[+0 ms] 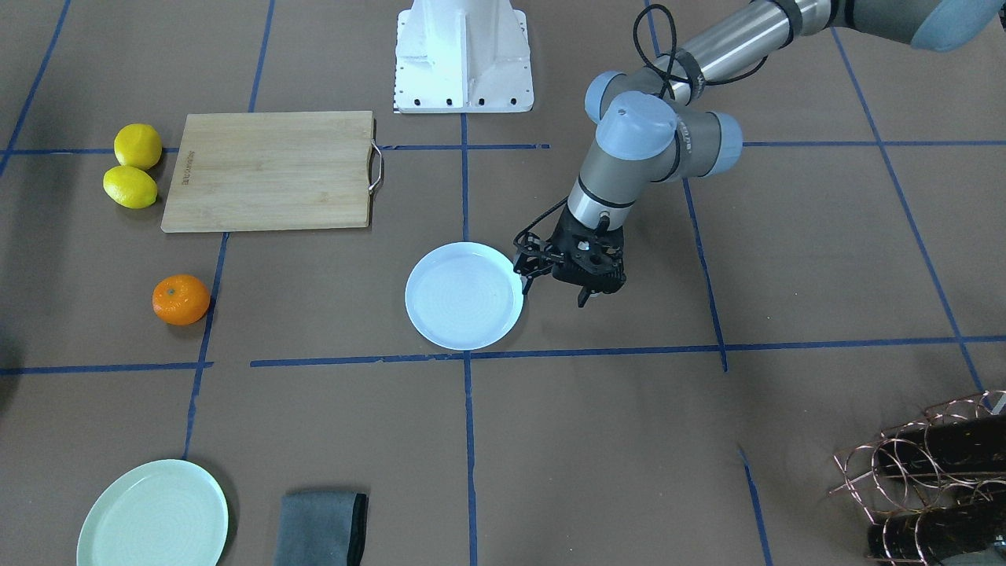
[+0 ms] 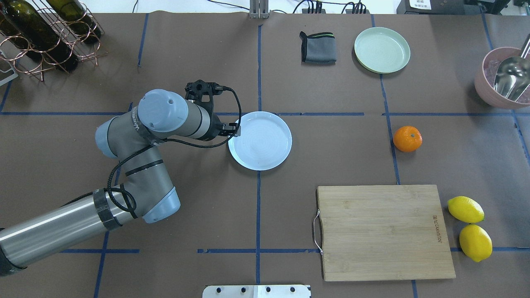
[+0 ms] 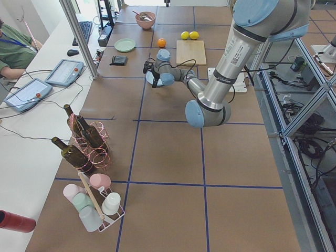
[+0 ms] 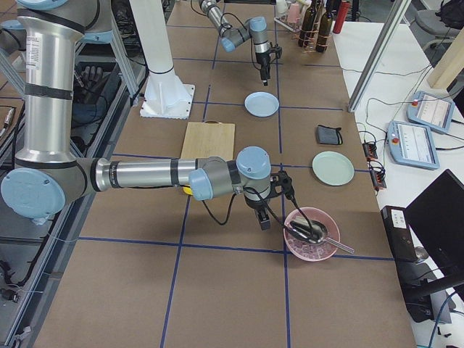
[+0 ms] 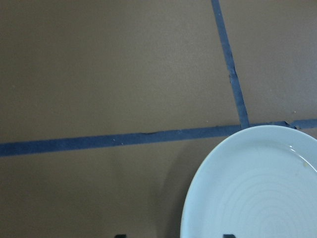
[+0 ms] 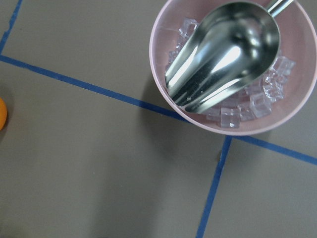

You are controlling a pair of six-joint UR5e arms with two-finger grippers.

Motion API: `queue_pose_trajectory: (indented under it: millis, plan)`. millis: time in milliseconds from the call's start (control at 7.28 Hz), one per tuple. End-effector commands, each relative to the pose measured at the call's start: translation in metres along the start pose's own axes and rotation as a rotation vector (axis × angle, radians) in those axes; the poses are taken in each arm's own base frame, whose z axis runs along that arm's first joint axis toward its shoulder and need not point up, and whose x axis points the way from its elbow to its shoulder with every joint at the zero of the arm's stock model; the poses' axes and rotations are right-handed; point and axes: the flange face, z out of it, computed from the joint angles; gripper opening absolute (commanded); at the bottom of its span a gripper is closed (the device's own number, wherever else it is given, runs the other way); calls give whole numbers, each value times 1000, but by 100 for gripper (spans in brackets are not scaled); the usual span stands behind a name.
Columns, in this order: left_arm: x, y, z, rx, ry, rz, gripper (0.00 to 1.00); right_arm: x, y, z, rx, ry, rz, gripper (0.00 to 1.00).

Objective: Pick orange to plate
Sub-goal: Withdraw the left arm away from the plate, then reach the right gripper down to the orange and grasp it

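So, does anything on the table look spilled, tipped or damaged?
Nothing stands out. The plate lies flat and empty, the orange sits whole on the table apart from it, and the ice is inside the pink bowl with the scoop.

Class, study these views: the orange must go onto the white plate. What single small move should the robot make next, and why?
Probably move the right end effector from beside the pink ice bowl to above the orange. The orange sits untouched on the table, just clipping the right wrist view's edge, while the left end effector is off by the plate.
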Motion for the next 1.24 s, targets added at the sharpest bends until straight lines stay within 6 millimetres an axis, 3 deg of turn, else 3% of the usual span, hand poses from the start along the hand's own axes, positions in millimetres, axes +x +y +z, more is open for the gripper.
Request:
queue_pose_trajectory:
  millis: [0,137,275,550,687,824,962,1099]
  plan:
    - [-105,-21,-114,0,-56,109,100,-29,-37,-5,41,-16,-85,100]
    - [-173,-39,-150,-37,-64,187,100,-63,-64,2,41,-25,-165,100]
    - [-257,-38,-177,-113,-110,169,100,-91,-89,16,29,-48,-223,100]
    - [-371,-46,-226,-198,-240,91,100,-132,-112,16,41,-86,-163,100]
    - [-455,-33,-242,-254,-261,129,100,-164,-134,16,52,-105,-147,100]
    - [-509,-2,-252,-284,-207,176,100,-195,-155,16,56,-125,-128,100]
    - [-556,41,-270,-285,-175,89,100,-223,-171,21,37,-118,-90,100]
    - [-584,82,-278,-284,-128,9,100,-244,-189,21,3,-84,-71,100]
